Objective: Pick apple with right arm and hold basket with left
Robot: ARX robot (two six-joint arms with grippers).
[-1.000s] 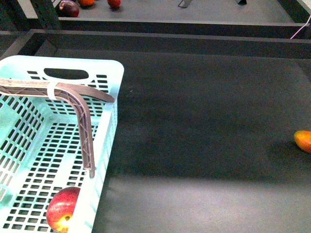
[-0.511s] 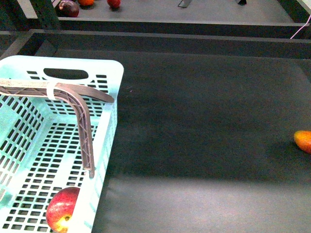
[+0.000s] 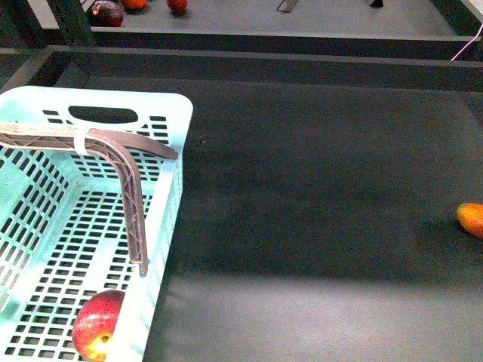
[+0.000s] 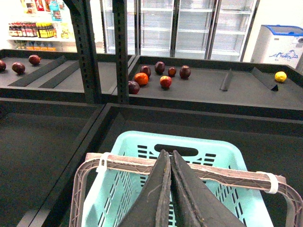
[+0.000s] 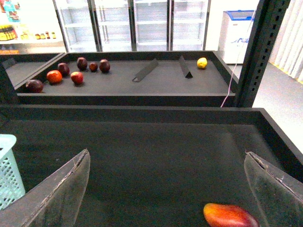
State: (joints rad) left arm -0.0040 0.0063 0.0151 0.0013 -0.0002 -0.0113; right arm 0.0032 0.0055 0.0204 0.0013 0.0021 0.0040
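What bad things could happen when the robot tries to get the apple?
The apple already lies in the basket, tight against its near wall, so the right gripper, wide open over the dark tray, might bump the wall reaching in. The orange-yellow fruit lies right below that gripper, so it could grab the wrong fruit. The left gripper is shut above the basket, so it might get in the way.

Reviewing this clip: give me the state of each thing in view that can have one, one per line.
Apple: resting on the basket floor, near corner, ungrasped.
Basket: upright on the dark table; nothing else seen inside.
Left tool: shut, above the basket, holding nothing.
Right tool: open, empty, over the table.
Orange-yellow fruit: lying loose on the table, untouched.
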